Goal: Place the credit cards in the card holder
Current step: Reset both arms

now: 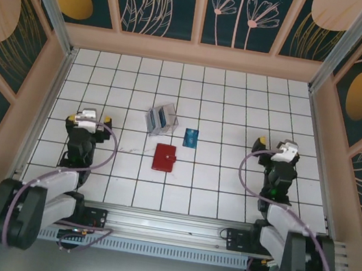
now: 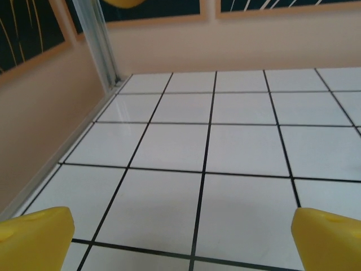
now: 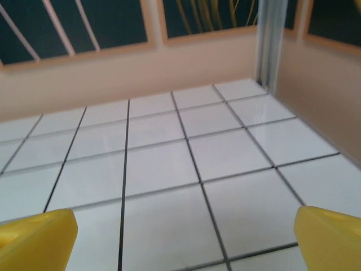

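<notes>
Left gripper [image 2: 180, 240]: yellow fingers [image 2: 35, 232] sit at the two bottom corners of the wrist view, spread as wide as they go. Only bare white tile lies between them, so it holds nothing. Right gripper [image 3: 180, 240]: the same, fingers [image 3: 36, 234] wide apart and empty, facing tile and the far wall.

Top view: both grippers hang over the tiled table [image 1: 227, 192], well apart, the left one toward the left wall and the right one toward the right wall. The task things lie between them at mid-table, and neither gripper is near any of them.

- Card holder [image 1: 164, 158]: red, flat on the tile, closed.
- Teal card [image 1: 191, 138]: flat on the tile, just beyond the holder and to its right, not touching it.
- Clear box [image 1: 161, 120]: just beyond the holder, left of the teal card. Blue cards [image 1: 162, 123] appear to be inside; the count is not readable.

Step in hand (judgement): the very start. The holder is unopened and no card has been picked.

Next move (judgement): the holder must be opened like a book and kept open, probably with one gripper pinning a cover. The other gripper then fetches a card; the loose teal one is the easiest first target. A thin card flat on tile gives little edge to pinch, so the fingers must come down low and square to it.
</notes>
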Robot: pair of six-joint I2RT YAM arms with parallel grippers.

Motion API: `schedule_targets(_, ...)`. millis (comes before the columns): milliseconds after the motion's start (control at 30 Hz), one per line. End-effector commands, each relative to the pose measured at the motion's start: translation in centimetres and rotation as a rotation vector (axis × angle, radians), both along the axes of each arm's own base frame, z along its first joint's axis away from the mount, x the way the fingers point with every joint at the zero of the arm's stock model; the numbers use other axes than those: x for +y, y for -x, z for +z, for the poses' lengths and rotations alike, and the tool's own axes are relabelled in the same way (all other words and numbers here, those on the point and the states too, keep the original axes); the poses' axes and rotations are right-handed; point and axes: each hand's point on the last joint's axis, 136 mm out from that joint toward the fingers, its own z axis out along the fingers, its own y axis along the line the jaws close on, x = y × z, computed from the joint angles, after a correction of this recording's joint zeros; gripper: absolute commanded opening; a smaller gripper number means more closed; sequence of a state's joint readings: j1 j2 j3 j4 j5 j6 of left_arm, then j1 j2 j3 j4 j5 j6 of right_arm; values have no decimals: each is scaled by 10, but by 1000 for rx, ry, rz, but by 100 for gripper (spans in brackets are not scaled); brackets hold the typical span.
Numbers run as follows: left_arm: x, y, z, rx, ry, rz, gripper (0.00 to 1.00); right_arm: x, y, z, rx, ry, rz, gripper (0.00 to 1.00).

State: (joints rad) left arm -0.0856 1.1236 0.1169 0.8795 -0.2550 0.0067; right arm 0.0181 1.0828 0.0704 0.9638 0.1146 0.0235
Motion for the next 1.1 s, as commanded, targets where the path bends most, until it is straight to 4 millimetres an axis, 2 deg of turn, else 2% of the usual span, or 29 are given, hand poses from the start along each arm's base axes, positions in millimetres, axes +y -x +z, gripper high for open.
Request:
schedule_targets(0, -11, -14, 31, -161, 94, -86, 99, 14, -9, 34, -180, 29, 107, 99)
schedule_targets(133, -6, -24, 41, -236, 76, -65, 99, 11, -23, 14, -129, 13, 111, 99)
schedule_targets(167, 0, -27, 34, -220, 90, -36, 99, 9, -23, 8, -129, 3, 107, 99)
schedule_targets(267, 0, -34, 20, -211, 93, -46, 99, 3, -29, -5, -95, -17, 87, 99)
schedule_targets(367, 2, -48, 12, -144, 90, -28, 99, 0, -45, -7, -58, -27, 80, 99)
schedule_targets(400, 3, -51, 11, -138, 95, -23, 99, -1, -50, -14, -14, -34, 75, 99)
schedule_targets(567, 9, -52, 9, -128, 109, 9, 99, -2, -54, -15, -4, -37, 67, 99)
schedule_targets(1067, 9, -50, 10, -134, 105, 8, 99, 6, -58, -18, 19, -8, 89, 99)
